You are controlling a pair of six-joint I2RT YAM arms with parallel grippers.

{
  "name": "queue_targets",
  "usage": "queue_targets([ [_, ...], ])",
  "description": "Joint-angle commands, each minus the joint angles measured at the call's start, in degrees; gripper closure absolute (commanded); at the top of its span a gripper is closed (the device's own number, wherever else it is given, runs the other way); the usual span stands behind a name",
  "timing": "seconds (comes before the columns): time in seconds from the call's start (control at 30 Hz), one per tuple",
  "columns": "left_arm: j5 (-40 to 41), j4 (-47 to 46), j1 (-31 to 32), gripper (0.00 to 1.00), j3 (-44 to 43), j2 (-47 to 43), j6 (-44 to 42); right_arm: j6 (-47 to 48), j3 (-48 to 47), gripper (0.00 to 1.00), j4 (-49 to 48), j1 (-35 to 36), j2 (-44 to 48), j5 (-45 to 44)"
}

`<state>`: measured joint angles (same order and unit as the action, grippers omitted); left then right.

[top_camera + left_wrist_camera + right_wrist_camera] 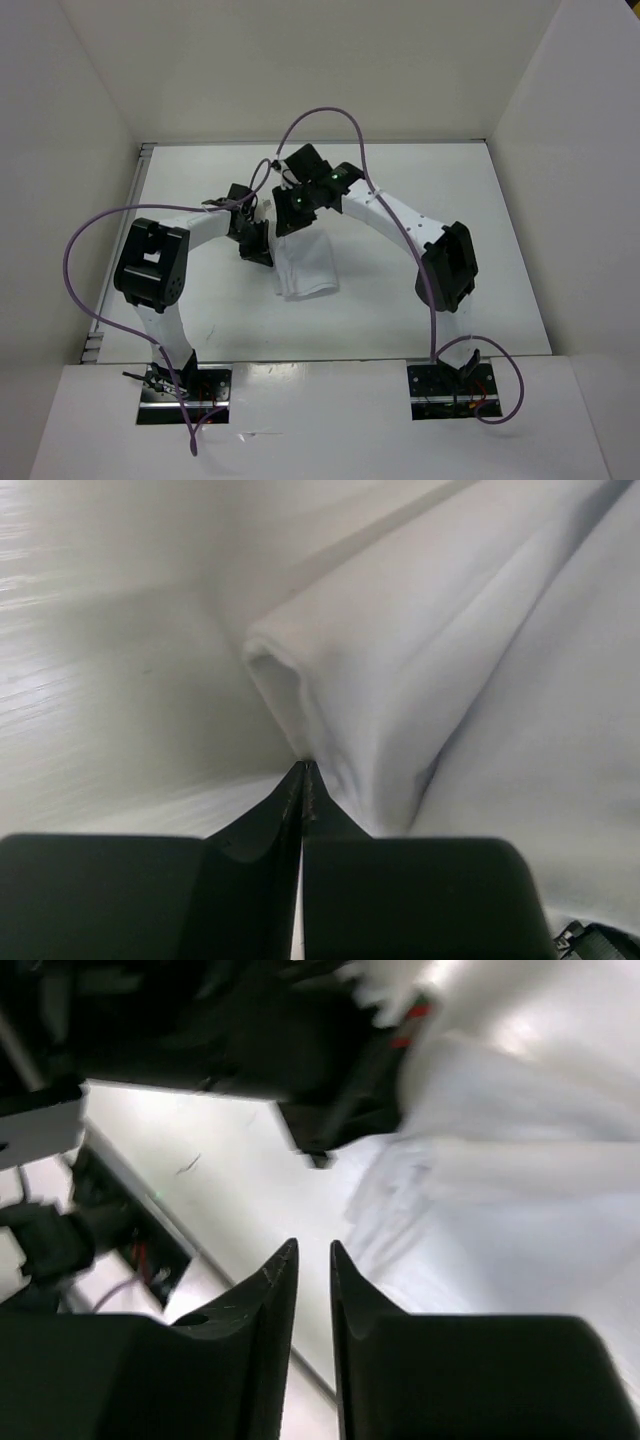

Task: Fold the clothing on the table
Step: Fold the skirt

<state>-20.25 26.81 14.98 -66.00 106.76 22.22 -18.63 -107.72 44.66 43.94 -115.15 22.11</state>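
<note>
The clothing (306, 264) lies as a folded white bundle on the table (450, 210), in the middle between both arms. My left gripper (256, 246) is at the bundle's upper left edge. In the left wrist view its jaws (304, 764) are pressed together at a raised fold of the clothing (450, 660) that runs into the tips. My right gripper (296, 206) hovers over the bundle's far edge. In the right wrist view (312, 1245) its jaws stand a narrow gap apart with nothing between them, the clothing (520, 1180) to their right.
White walls close in the table on the left, back and right. A metal edge strip (141, 200) runs along the left side. Purple cables (330, 115) loop above the arms. The two arm bases (185, 392) sit at the near edge.
</note>
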Motion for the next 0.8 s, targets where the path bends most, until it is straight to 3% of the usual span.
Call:
queue_targets([
  [0.0, -0.3, 0.9, -0.7, 0.98, -1.4, -1.5, -1.7, -1.1, -2.2, 0.77, 5.2, -2.3, 1.8, -14.7],
  [0.13, -0.3, 0.9, -0.7, 0.98, -0.8, -1.5, -2.3, -2.3, -2.2, 0.91, 6.9, -3.0, -2.8, -22.7],
  [0.33, -0.3, 0.9, -0.7, 0.98, -0.8, -2.0, -2.8, -3.9, -3.5, 0.94, 5.8, -3.0, -7.8, -28.3],
  [0.63, -0.3, 1.4, -1.2, 0.98, -0.8, -2.0, -2.8, -3.4, -11.6, 0.94, 2.8, -3.0, -16.2, -12.9],
  [0.77, -0.3, 1.4, -1.2, 0.98, -0.8, -2.0, -2.8, -3.9, -10.2, 0.94, -0.4, -2.5, -18.2, -7.8],
])
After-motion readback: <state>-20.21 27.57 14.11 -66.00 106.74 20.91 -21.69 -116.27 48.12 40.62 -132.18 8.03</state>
